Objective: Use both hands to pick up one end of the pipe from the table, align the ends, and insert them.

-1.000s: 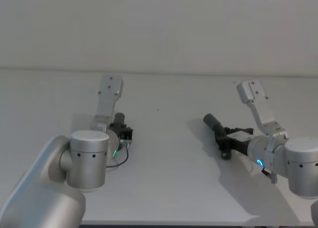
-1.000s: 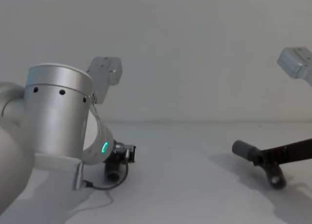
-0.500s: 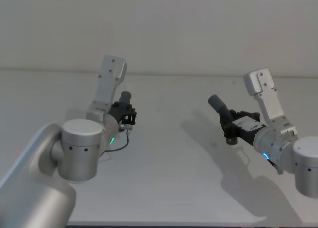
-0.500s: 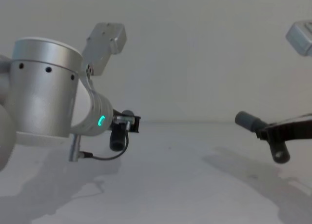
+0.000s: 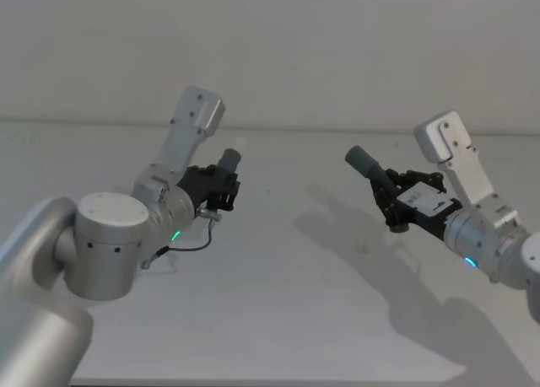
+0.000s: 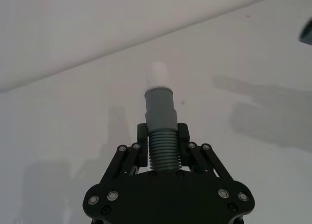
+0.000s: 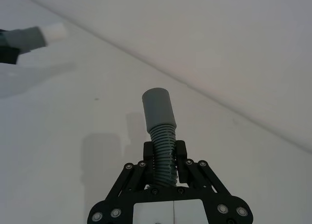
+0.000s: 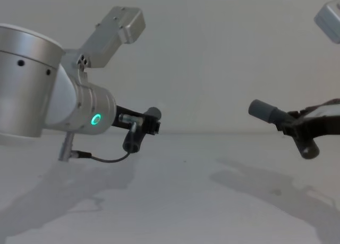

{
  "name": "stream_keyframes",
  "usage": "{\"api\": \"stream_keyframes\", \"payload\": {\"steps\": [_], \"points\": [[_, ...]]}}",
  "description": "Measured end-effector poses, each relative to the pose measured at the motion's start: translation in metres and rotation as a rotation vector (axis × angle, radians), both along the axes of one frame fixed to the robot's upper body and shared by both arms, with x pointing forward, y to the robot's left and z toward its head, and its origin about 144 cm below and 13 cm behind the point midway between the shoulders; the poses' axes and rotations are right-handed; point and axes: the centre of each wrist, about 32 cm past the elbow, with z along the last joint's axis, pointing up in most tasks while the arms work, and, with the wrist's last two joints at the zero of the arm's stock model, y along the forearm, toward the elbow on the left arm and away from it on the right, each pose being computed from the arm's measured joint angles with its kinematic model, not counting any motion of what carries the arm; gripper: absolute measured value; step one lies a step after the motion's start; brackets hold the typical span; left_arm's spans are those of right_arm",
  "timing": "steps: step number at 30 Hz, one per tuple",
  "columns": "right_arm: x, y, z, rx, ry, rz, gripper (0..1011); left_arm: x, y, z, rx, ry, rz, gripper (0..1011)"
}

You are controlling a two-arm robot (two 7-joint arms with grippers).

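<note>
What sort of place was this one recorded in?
Probably a bare robot test bench: a plain pale table, a blank wall behind, and the left pincer holding a white-tipped pipe piece, the right pincer a grey-ended pipe piece.

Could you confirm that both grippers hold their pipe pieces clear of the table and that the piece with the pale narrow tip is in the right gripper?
Not quite: the pale-tipped pipe piece is in the left gripper, as the left wrist view shows. The right gripper holds the grey-collared pipe piece. The rest is right.
</note>
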Motion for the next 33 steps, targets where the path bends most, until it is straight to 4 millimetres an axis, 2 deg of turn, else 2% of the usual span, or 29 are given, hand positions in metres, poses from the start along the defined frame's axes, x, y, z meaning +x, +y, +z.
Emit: {"api": "stream_keyframes", "payload": {"steps": [33], "points": [[0.004, -0.044, 0.017, -0.282, -0.085, 0.520, 264, 0.004, 0.053, 0.017, 0.197, -0.005, -0.512, 341]]}}
